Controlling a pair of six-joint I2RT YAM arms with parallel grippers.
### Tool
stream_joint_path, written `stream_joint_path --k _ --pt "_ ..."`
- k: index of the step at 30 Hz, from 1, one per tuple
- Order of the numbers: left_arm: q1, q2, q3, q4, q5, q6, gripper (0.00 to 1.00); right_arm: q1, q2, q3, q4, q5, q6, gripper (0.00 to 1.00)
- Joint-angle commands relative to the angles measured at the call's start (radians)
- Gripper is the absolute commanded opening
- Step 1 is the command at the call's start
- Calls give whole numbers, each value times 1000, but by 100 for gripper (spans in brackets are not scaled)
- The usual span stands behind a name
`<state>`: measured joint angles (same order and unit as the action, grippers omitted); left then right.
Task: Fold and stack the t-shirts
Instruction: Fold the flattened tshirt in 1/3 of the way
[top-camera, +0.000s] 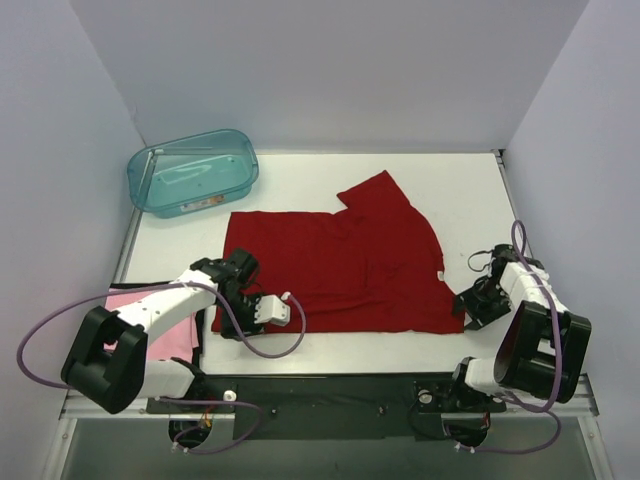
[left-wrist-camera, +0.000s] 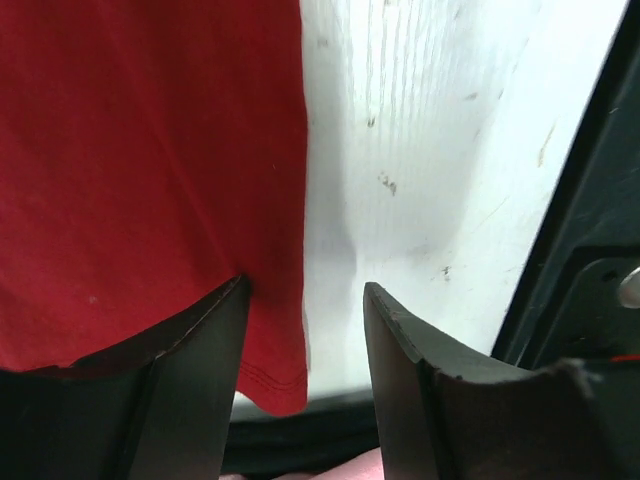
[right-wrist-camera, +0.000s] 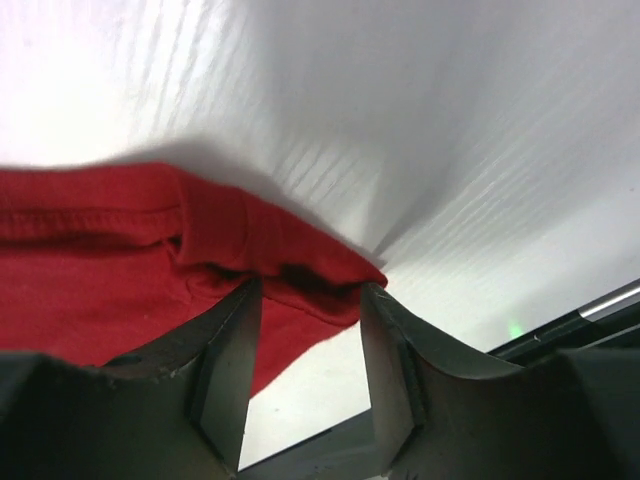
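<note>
The dark red t-shirt (top-camera: 340, 270) lies spread on the white table, with a small white label (top-camera: 440, 276) near its right edge. My left gripper (top-camera: 225, 318) is open at the shirt's near left corner. In the left wrist view the gripper (left-wrist-camera: 305, 300) straddles the hemmed corner (left-wrist-camera: 270, 370), with one finger over the cloth. My right gripper (top-camera: 462, 308) is open at the shirt's near right corner. In the right wrist view the gripper (right-wrist-camera: 310, 290) has the doubled corner (right-wrist-camera: 300, 270) between its tips. The pale pink t-shirt (top-camera: 172, 340) lies at the near left, partly under my left arm.
A translucent teal tub (top-camera: 192, 172) stands at the far left of the table (top-camera: 450, 190). Grey walls close in the back and both sides. The black front rail (top-camera: 330, 385) runs along the near edge, just on the near side of both grippers.
</note>
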<state>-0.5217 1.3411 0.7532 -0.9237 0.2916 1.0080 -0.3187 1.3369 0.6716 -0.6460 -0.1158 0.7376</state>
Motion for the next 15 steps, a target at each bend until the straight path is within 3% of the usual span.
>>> stream_joint_path --k 1,4,6,8,9,11,15 --pt "6 -56 -96 138 -111 58 59 -69 36 -41 23 -10 25 36" --pt "5 -49 -147 242 -163 38 56 -117 56 -49 40 -21 2 14" --pt "5 -45 -164 264 -180 44 45 -129 74 -44 42 -19 -16 5" --pt "5 -52 -170 254 -158 43 29 -138 88 -33 43 -27 -33 0" --pt "3 -54 -161 244 -128 41 15 -138 91 -29 43 -28 -35 0" --pt "-6 -59 -138 195 -80 32 0 -152 85 -27 43 -33 -43 0" --pt "-47 -75 -100 44 30 46 0 -265 30 -58 40 -41 -58 0"
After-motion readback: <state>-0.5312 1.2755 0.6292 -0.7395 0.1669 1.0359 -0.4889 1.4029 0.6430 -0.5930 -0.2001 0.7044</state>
